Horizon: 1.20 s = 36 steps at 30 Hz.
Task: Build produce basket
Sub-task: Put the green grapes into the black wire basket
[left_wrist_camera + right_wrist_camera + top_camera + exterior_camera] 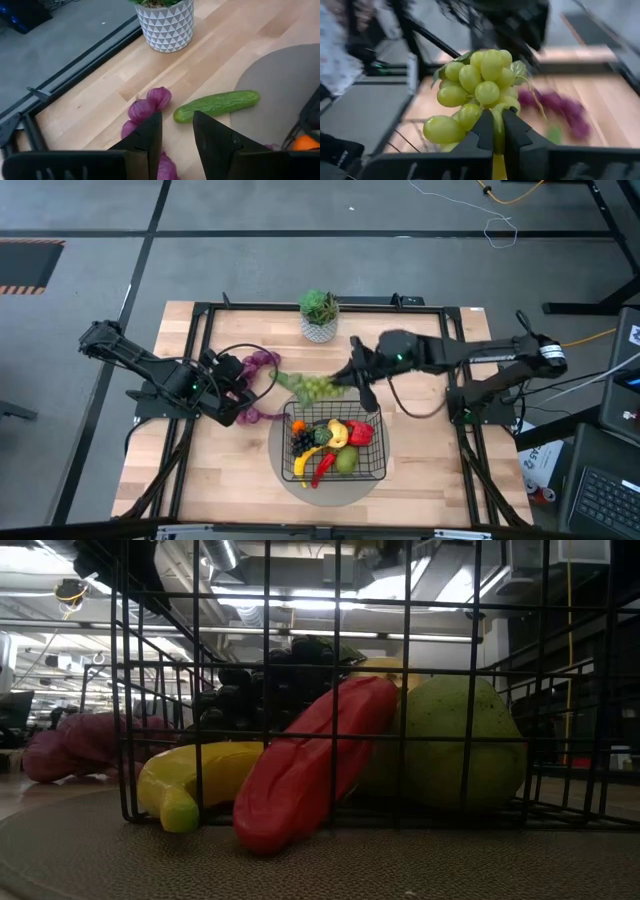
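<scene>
The black wire basket [372, 463] stands on a round grey mat and holds a banana [195, 780], a red pepper [310, 765], a pear [450, 745], an orange and dark grapes. My right gripper [350, 377] is shut on a bunch of green grapes [316, 387], off the table beyond the basket's far left corner. My left gripper [177, 132] stands part open well above the purple grapes [150, 102], which lie on the table left of the basket; it does not touch them. A cucumber [217, 104] lies on the wood beside them. My right gripper pinches the green grapes between its two fingers at the bunch's near end [495, 120]. The fingers come nearly level from the table's right side. The bunch [477, 90] sticks out past the fingertips, lifted clear of the table and the basket.
A white patterned pot with a green plant [319, 316] stands at the table's far middle. A black frame [210, 315] runs around the wooden top. The grey mat [300, 480] reaches past the basket's near left side. Bare wood lies left and right of the basket.
</scene>
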Each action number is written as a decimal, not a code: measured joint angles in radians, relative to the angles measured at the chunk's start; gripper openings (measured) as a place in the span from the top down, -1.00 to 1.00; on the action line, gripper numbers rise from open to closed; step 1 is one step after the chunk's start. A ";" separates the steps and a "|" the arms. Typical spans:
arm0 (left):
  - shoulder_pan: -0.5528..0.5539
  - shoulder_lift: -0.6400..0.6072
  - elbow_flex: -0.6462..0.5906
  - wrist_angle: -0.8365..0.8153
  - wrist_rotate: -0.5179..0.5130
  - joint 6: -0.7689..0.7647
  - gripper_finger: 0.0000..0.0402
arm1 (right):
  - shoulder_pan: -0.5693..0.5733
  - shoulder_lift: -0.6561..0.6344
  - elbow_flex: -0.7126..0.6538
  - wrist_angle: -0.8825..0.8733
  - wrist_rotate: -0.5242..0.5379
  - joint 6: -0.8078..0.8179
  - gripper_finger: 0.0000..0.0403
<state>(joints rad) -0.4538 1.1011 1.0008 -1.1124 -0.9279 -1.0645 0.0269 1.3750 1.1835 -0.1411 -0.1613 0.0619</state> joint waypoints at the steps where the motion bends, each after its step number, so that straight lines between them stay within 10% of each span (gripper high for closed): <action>1: 0.000 0.000 0.000 0.012 0.000 0.000 0.47 | 0.025 0.001 0.000 0.031 0.001 -0.017 0.98; 9: -0.002 0.000 0.000 0.103 0.053 0.072 0.47 | 0.171 0.009 0.001 0.092 0.144 -0.097 0.98; 21: -0.055 0.000 0.000 0.473 0.126 0.882 0.47 | 0.297 0.008 0.001 0.078 0.164 -0.097 0.98; 36: 0.176 -0.247 -0.003 0.537 0.560 0.976 0.47 | 0.340 0.000 0.001 -0.026 0.336 -0.111 0.98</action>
<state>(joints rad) -0.2774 0.8537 0.9973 -0.5750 -0.3675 -0.0881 0.3667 1.3746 1.1847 -0.1669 0.1747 -0.0494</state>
